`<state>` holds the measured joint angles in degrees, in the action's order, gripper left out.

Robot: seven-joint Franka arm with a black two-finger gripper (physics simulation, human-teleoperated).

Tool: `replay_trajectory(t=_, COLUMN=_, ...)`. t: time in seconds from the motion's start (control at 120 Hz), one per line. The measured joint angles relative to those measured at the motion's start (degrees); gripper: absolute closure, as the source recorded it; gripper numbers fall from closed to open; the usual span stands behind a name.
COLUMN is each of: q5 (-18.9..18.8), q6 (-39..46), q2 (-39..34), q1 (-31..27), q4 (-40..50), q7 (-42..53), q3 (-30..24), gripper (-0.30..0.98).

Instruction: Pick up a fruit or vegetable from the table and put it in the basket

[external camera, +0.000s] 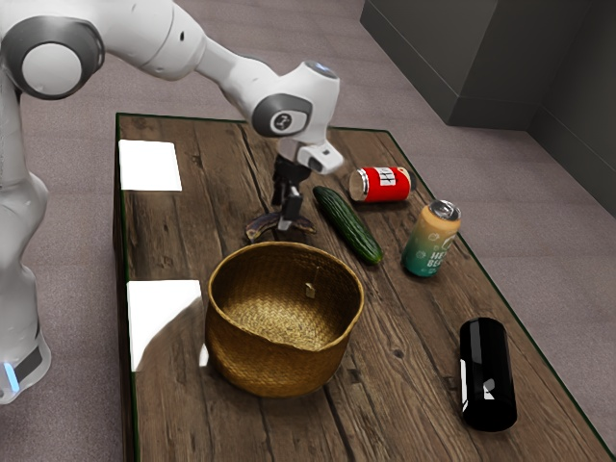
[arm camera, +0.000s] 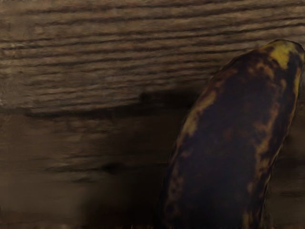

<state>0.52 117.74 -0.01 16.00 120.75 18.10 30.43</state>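
In the exterior view my gripper (external camera: 287, 225) is low over the table, right at a dark, overripe banana (external camera: 262, 227). Whether it is open or shut on the banana cannot be made out. The wrist view has the banana (arm camera: 228, 138) large and close, nearly black with brown and yellow patches. A woven basket (external camera: 274, 366) stands beside the banana, nearer the exterior camera. Toward the exterior view's right of the gripper lies a green cucumber (external camera: 348, 226).
Past the cucumber, a red can (external camera: 382, 185) lies on its side and an orange-green can (external camera: 431, 241) stands upright. A black cylinder (external camera: 487, 375) is near the wooden table's (external camera: 404, 385) edge at the exterior view's lower right.
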Motion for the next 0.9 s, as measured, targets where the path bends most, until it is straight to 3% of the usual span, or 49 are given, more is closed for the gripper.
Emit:
replay_trajectory(t=0.117, q5=0.0, q6=-1.0, q2=2.6, q1=-2.7, q4=-3.4, q7=0.2, q3=-0.3, gripper=0.04)
replay_trajectory(t=0.425, q5=-1.5, q6=-3.9, q2=3.9, q1=-2.0, q4=-6.1, q7=0.7, q3=-0.7, gripper=0.46)
replay_trajectory(t=0.8, q5=-2.7, q6=-16.7, q2=2.7, q1=0.2, q4=-15.3, q7=0.8, q3=-0.9, gripper=0.49)
replay_trajectory(t=0.9, q5=-3.1, q6=-18.3, q2=1.2, q1=-2.5, q4=-16.0, q7=0.8, q3=-4.8, gripper=0.49)
